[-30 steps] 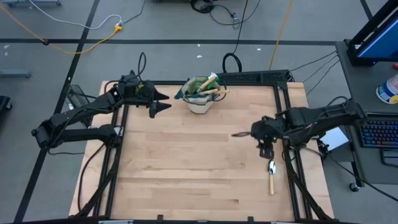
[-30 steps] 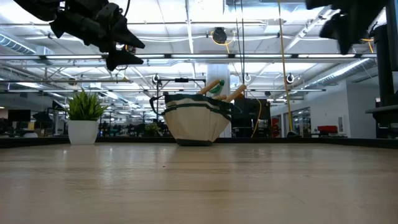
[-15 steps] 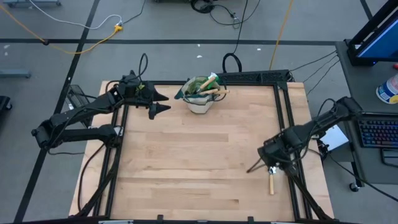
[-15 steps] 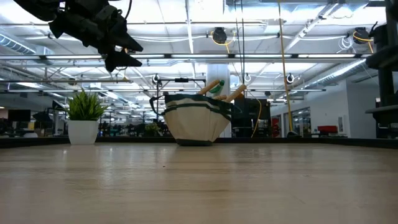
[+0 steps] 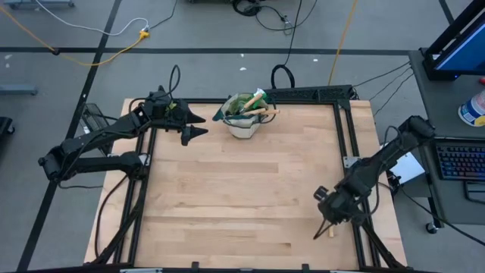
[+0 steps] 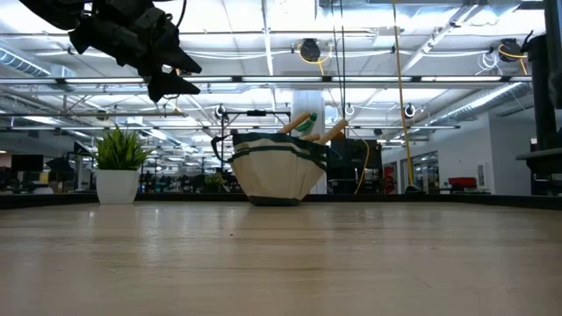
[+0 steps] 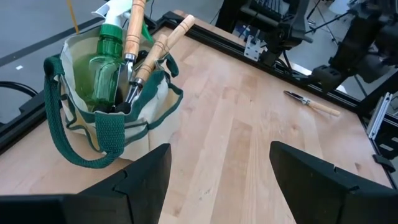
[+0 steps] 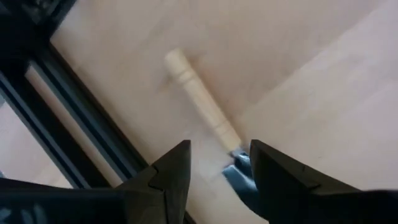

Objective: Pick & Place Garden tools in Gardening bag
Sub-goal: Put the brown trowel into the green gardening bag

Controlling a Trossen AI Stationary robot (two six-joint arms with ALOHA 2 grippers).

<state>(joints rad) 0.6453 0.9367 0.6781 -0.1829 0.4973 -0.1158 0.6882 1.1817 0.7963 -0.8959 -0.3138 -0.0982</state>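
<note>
- Right gripper [image 8: 214, 163] low over the small wooden-handled metal tool [image 8: 199, 102] at the near right table edge, fingers apart above it, not yet closed.
- Left gripper [image 7: 214, 171] raised at far left, fingers wide, holding nothing.
- Round beige canvas bag with dark green trim [image 5: 244, 115] at far edge, holding a green spray bottle [image 7: 107, 56] and wooden-handled tools [image 7: 155, 48].

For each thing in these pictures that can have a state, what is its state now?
Gardening bag: upright, holding a spray bottle and wooden-handled tools.
Trowel: lying flat on the table, not gripped.
Right claw: open, fingers above the trowel.
Left claw: open, empty, beside the bag.
Potted plant: upright.
</note>
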